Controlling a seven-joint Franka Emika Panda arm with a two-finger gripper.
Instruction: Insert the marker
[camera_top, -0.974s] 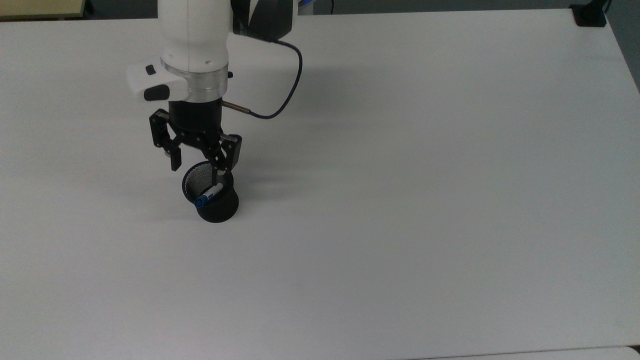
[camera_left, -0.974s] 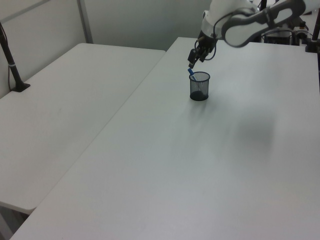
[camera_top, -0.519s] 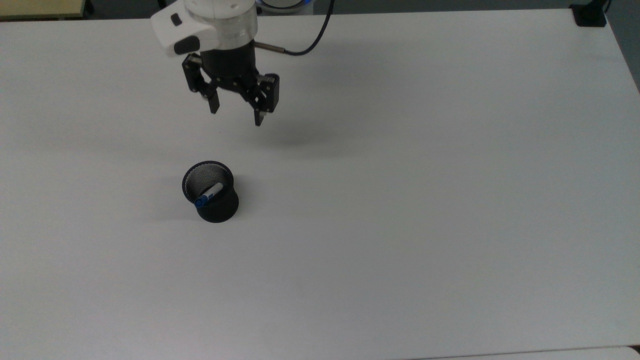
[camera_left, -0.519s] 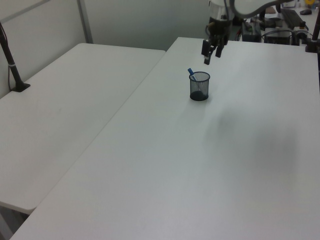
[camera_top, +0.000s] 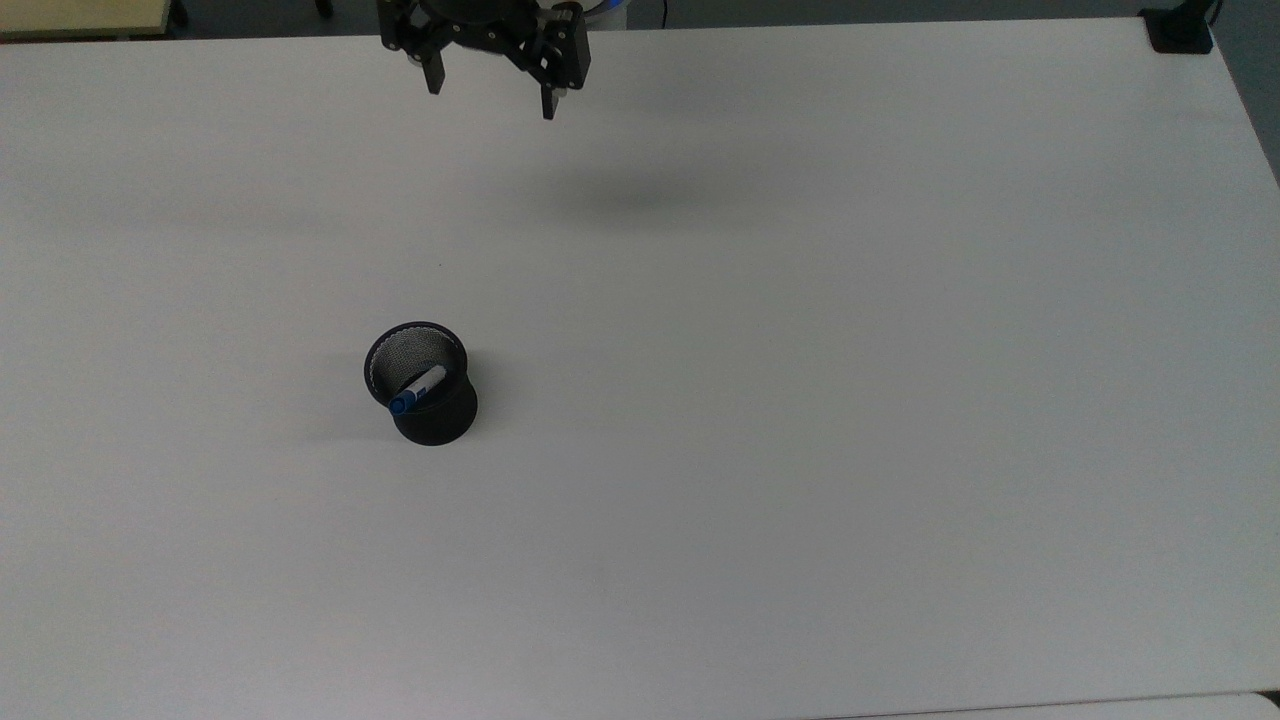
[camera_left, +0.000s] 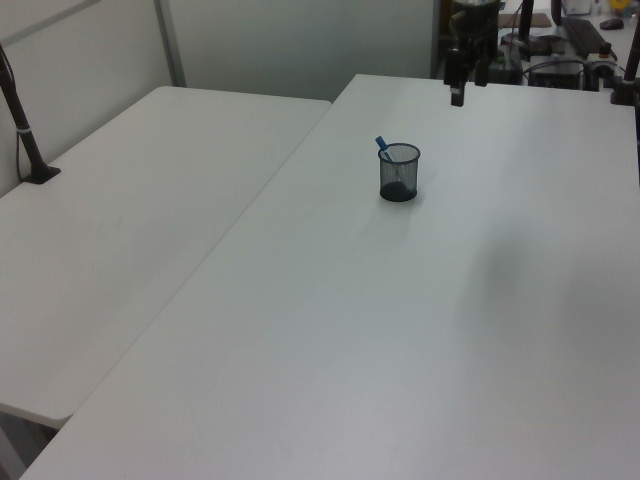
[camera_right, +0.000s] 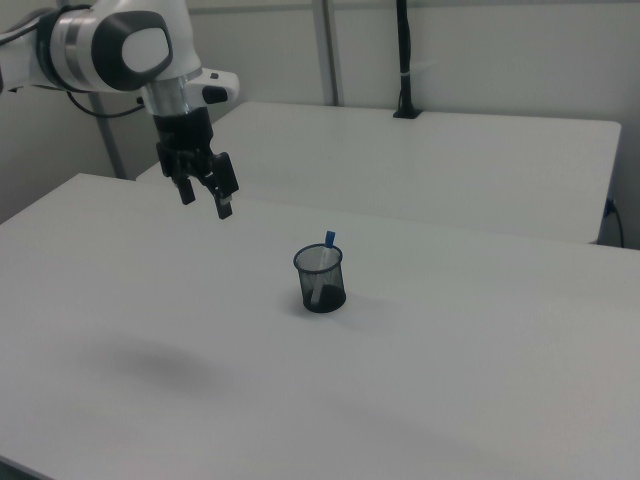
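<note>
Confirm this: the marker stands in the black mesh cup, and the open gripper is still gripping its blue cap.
Wrong on the grip. The marker does stand in the black mesh cup, but the open gripper holds nothing; the right view shows it raised well to the right view's left of the cup.

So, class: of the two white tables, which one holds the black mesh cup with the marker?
The table beneath the claw, on the left view's right, holds the mesh cup and marker; the adjoining table does not.

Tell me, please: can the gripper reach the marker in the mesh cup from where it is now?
Probably yes. The gripper hangs open, away from the mesh cup, with only bare table between. The marker has its blue end above the rim, with nothing covering it.
</note>
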